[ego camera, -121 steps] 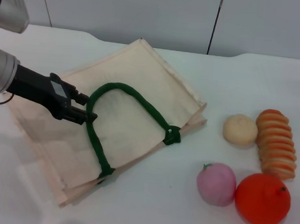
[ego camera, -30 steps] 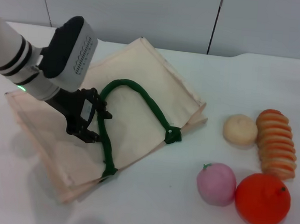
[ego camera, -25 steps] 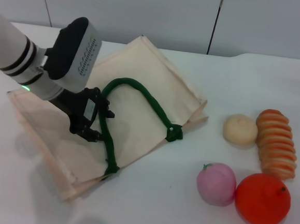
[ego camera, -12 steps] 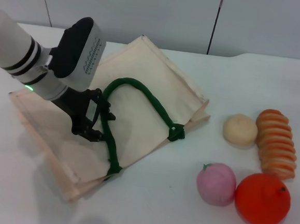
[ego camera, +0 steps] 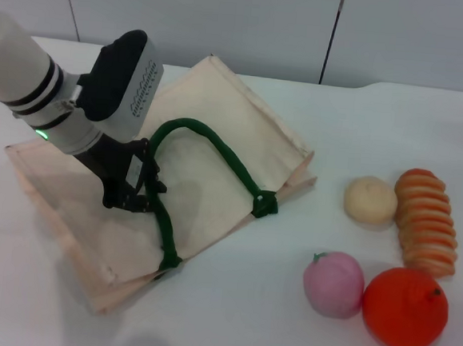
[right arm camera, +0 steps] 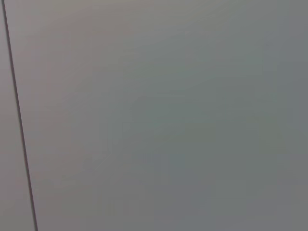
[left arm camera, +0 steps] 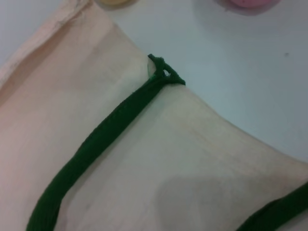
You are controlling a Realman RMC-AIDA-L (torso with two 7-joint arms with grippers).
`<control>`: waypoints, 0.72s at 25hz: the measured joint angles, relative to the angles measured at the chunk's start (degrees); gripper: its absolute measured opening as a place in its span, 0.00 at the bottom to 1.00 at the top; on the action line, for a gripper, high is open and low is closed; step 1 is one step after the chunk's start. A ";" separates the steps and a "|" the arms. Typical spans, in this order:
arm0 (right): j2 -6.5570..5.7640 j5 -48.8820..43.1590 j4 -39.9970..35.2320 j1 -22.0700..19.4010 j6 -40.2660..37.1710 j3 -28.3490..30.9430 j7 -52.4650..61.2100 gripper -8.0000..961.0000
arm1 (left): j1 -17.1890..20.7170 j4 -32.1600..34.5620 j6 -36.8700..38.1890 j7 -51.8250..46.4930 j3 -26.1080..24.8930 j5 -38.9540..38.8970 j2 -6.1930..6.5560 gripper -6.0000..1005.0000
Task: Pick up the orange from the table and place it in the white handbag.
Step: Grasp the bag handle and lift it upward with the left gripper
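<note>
Left hand [ego camera: 138, 188] down on the flat white handbag [ego camera: 212, 115] at the left of the desk [ego camera: 228, 317], fingers apparently closed around the dark green handle [ego camera: 217, 148] near its lower end, though grip hard to confirm. Bag-opening step seemingly in hand, with no fruit moved yet; next move likely a lift of the handle to part the mouth facing the fruit. Open desk between bag edge and food, room enough for an approach. Further right, pink fruit [ego camera: 333, 284], pale bun [ego camera: 370, 200] and ridged loaf [ego camera: 428, 223] crowded near the orange [ego camera: 404, 308], resting untouched at the near right corner, just beside the pink fruit. Right hand out of sight.
</note>
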 joint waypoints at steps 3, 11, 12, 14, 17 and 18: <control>0.00 0.00 0.00 0.00 0.00 0.00 0.00 0.87 | -0.04 0.03 -0.31 -0.01 0.01 0.03 -0.01 0.32; 0.00 0.00 0.00 0.00 0.00 0.00 0.00 0.87 | -0.06 0.05 -1.46 -0.10 0.01 -0.22 -0.04 0.23; 0.00 0.00 0.00 0.00 0.00 0.00 0.00 0.87 | -0.06 0.05 -1.56 -0.11 0.01 -0.31 -0.04 0.22; 0.00 0.00 0.00 -0.02 0.00 0.00 0.00 0.87 | -0.05 0.04 -1.99 -0.12 0.01 -0.61 -0.04 0.20; 0.00 0.00 0.00 -0.08 -0.05 0.00 0.00 0.87 | -0.04 -0.04 -2.60 -0.21 -0.04 -1.80 -0.04 0.18; 0.00 0.00 0.00 -0.10 -0.10 0.00 0.00 0.87 | -0.04 -0.11 -2.66 -0.37 -0.06 -2.29 -0.04 0.17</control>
